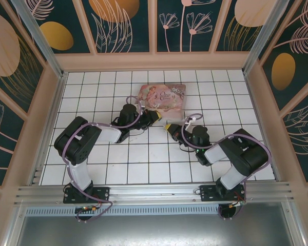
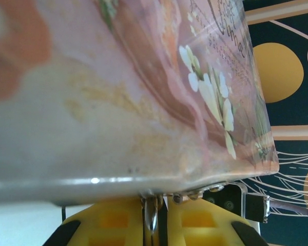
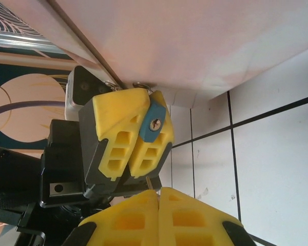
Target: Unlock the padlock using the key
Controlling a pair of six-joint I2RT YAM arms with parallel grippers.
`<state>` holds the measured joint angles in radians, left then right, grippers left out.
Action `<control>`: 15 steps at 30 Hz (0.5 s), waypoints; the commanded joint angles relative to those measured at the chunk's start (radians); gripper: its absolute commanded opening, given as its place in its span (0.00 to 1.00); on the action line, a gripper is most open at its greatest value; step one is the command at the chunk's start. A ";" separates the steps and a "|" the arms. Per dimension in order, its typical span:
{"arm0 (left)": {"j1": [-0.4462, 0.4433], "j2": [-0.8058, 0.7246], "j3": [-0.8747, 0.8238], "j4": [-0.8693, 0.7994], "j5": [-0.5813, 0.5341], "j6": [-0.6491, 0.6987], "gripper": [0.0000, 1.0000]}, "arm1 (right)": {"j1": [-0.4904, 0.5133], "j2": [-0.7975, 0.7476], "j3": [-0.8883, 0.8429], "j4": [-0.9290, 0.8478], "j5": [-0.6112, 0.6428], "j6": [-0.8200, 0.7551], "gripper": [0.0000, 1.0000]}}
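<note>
- Pinching the one small blue padlock (image 3: 154, 124) between its two yellow fingers, the left gripper (image 2: 155, 206) sits narrowed right at the near edge of the pink tin (image 1: 163, 95).
- One keyhole shows on the padlock's end, turned away from the tin.
- The padlock's thin loop touches the tin's lower rim.
- The right gripper (image 3: 159, 199) is just beside the tin's near edge, its two yellow fingers pressed together.
- One thin sliver, apparently the key (image 3: 150, 182), pokes from those closed fingers toward the padlock, on the side away from the tin.
- One tin lies on the white tiled floor (image 1: 143, 159), with two arms reaching to it.
</note>
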<state>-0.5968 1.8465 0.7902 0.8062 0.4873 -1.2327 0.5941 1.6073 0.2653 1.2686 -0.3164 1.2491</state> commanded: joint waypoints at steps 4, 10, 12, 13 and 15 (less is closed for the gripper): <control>-0.007 -0.044 -0.003 0.048 0.009 -0.029 0.00 | 0.008 0.018 0.031 0.062 0.040 0.023 0.00; -0.007 -0.044 0.001 0.048 0.010 -0.030 0.00 | 0.009 0.042 0.040 0.056 0.056 0.040 0.00; -0.008 -0.047 0.000 0.044 0.011 -0.026 0.00 | 0.008 0.047 0.042 0.056 0.064 0.048 0.00; -0.008 -0.048 0.001 0.043 0.010 -0.025 0.00 | 0.009 0.050 0.043 0.056 0.065 0.049 0.00; -0.008 -0.050 0.000 0.042 0.009 -0.024 0.00 | 0.008 0.055 0.049 0.056 0.065 0.053 0.00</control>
<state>-0.5968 1.8446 0.7887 0.8043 0.4866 -1.2369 0.5968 1.6493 0.2882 1.2831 -0.2756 1.2877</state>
